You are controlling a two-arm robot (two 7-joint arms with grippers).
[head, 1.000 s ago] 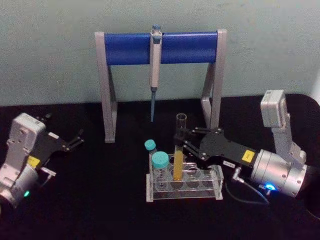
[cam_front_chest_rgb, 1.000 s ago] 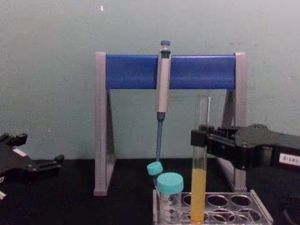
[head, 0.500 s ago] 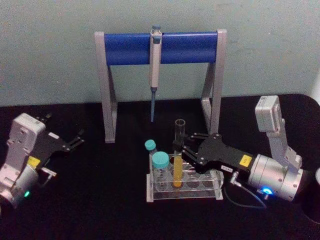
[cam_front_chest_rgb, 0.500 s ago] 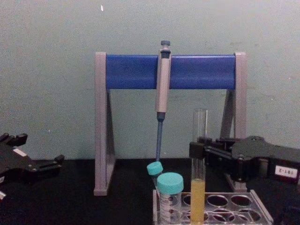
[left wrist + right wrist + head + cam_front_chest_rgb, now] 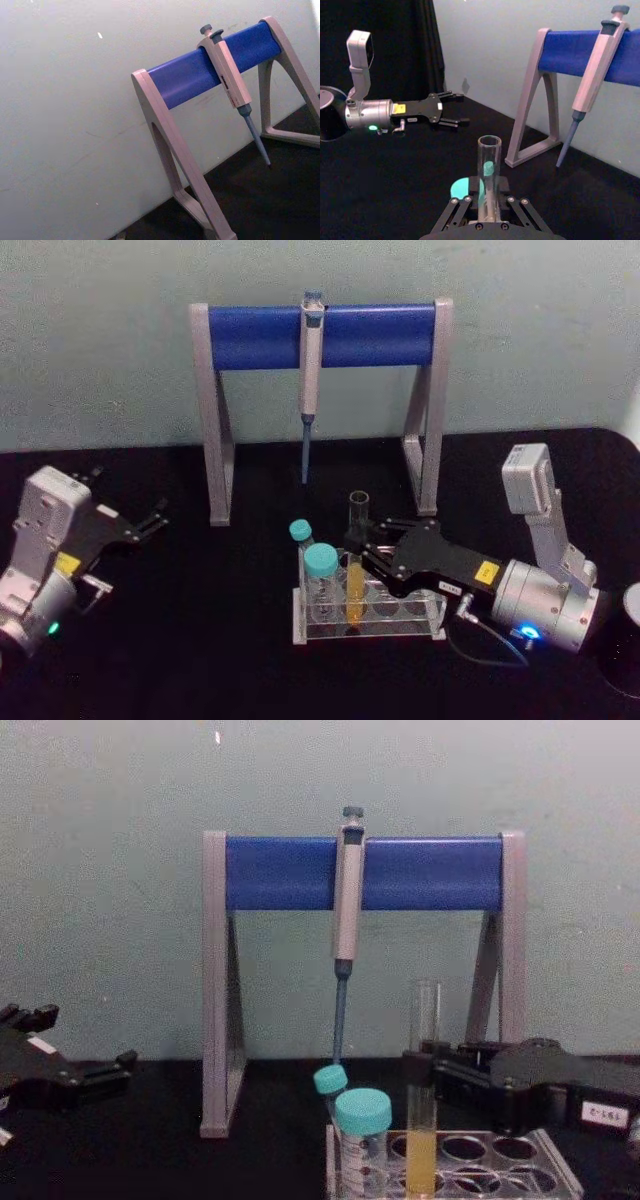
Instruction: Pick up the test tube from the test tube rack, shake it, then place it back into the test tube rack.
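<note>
Black table (image 5: pixel 200 640), pale green wall behind.

Head view: test tube rack (image 5: pixel 410 626) is sitting midway across the table, toward its front edge. Test tube (image 5: pixel 356 580) is standing upright in it, just beside a teal-capped vial (image 5: pixel 321 565). Right gripper (image 5: pixel 357 545) is clamping the tube above its liquid. Left gripper (image 5: pixel 155 517) is idling near the left edge, fingers spread apart.

Left wrist view: pipette (image 5: pixel 231 80) is hanging on pipette stand (image 5: pixel 185 82).

Right wrist view: tube mouth is showing between the closed fingers.

Chest view: yellow-orange liquid is sitting inside the rack.

Black left gripper (image 5: pixel 152 519), black right gripper (image 5: pixel 358 543), silver wrists (image 5: pixel 545 605), yellow labels (image 5: pixel 486 574), grey cameras (image 5: pixel 526 478)
</note>
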